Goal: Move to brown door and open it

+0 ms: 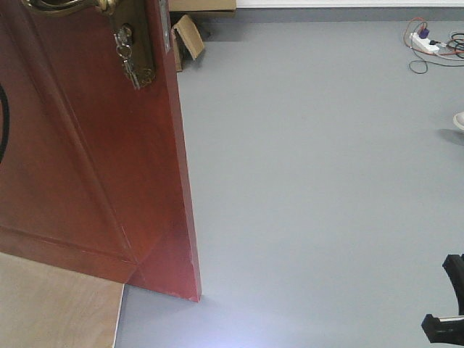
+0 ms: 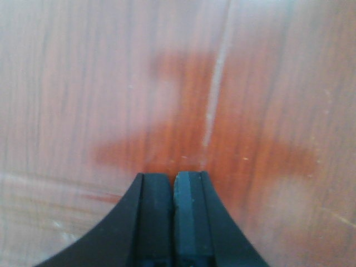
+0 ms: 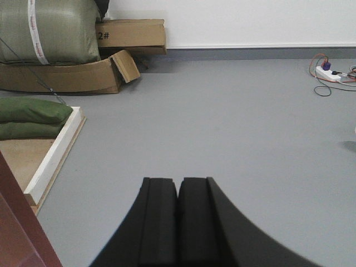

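Observation:
The brown door [image 1: 94, 159] stands ajar at the left of the front view, its free edge toward me. A brass lock plate [image 1: 138, 43] with keys [image 1: 129, 67] hanging from it sits near the top, below a brass handle [image 1: 65, 4]. My left gripper [image 2: 174, 177] is shut and empty, its tips right up against the door's wooden face [image 2: 233, 100]. My right gripper [image 3: 178, 181] is shut and empty over the grey floor [image 3: 233, 122]; the door's edge [image 3: 22, 222] shows at the lower left there.
Cardboard boxes [image 3: 72, 75] and green sacks [image 3: 47, 30] lie at the back left, with a wooden pallet [image 3: 53, 156] holding more sacks. A power strip with cables [image 1: 428, 43] lies far right. A black part of the robot [image 1: 449, 304] shows at the lower right.

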{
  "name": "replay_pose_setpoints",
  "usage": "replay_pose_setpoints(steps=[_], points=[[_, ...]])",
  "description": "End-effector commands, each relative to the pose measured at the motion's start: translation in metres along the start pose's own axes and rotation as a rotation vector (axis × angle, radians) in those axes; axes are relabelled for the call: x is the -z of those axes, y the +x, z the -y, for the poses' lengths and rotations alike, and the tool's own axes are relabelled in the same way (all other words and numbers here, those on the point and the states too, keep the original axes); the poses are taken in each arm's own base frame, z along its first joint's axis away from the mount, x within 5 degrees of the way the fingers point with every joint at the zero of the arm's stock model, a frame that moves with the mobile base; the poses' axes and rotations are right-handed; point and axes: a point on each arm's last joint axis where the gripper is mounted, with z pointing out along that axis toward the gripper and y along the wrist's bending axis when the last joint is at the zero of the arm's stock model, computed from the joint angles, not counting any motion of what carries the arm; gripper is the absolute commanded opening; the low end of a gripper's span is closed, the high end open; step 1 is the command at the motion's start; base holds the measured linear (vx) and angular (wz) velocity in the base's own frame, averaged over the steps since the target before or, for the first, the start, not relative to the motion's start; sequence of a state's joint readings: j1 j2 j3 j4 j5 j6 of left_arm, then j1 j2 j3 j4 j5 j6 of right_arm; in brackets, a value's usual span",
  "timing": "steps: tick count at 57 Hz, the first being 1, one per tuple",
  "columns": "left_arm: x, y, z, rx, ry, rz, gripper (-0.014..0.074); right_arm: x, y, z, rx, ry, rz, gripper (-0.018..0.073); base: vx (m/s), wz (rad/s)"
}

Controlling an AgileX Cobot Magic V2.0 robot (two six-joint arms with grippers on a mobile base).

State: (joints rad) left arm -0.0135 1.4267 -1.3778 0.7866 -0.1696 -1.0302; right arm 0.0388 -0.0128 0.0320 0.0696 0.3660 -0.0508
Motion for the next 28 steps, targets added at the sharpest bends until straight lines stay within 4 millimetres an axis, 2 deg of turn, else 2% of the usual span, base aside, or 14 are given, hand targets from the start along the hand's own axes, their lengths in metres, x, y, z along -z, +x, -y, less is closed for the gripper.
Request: replay_pose_setpoints(steps=[1, 28], points=[[0.0087, -0.0223, 0.0123, 0.011, 0.068, 0.085, 0.0031, 0.0001, -0.0057, 0.0004, 0.01, 0.005, 0.076, 0.0, 0.18, -0.05], [0.0087, -0.0223, 0.0123, 0.011, 0.068, 0.085, 0.0031, 0.0001, -0.0057, 0.0004, 0.01, 0.005, 0.076, 0.0, 0.16, -0.03]])
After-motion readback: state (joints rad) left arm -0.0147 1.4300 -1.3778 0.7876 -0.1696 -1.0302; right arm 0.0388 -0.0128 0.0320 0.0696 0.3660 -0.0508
